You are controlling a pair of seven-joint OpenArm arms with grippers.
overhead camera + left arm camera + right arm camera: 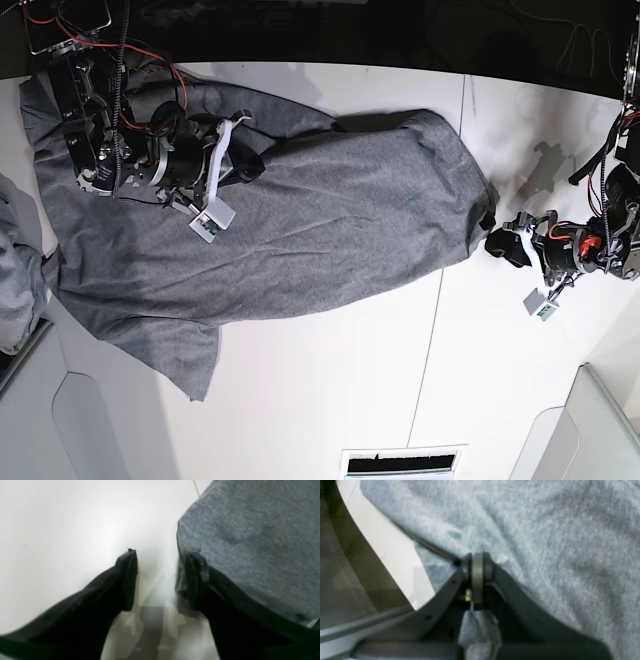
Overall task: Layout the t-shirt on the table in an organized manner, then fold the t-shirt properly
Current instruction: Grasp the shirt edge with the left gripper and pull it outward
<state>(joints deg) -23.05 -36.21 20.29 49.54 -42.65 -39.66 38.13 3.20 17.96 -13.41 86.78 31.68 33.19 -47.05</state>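
Observation:
The grey t-shirt [300, 230] lies spread over the left and middle of the white table [330, 400], rumpled along its far side. My right gripper [248, 160] is at the shirt's far left part, shut on a pinch of fabric. In the right wrist view the right gripper [477, 561] has cloth bunched between its fingers, with more of the t-shirt [545, 542] beyond. My left gripper [497, 238] is at the shirt's right edge. In the left wrist view the left gripper [162, 554] stands open, and one finger [196, 580] touches the t-shirt [250, 537] hem.
More grey cloth [15, 270] hangs at the table's left edge. A dark seam [430, 330] crosses the tabletop. A vent slot [400, 462] sits at the near edge, with grey panels [600, 430] at the near corners. The table's edge [392, 552] runs close to my right gripper.

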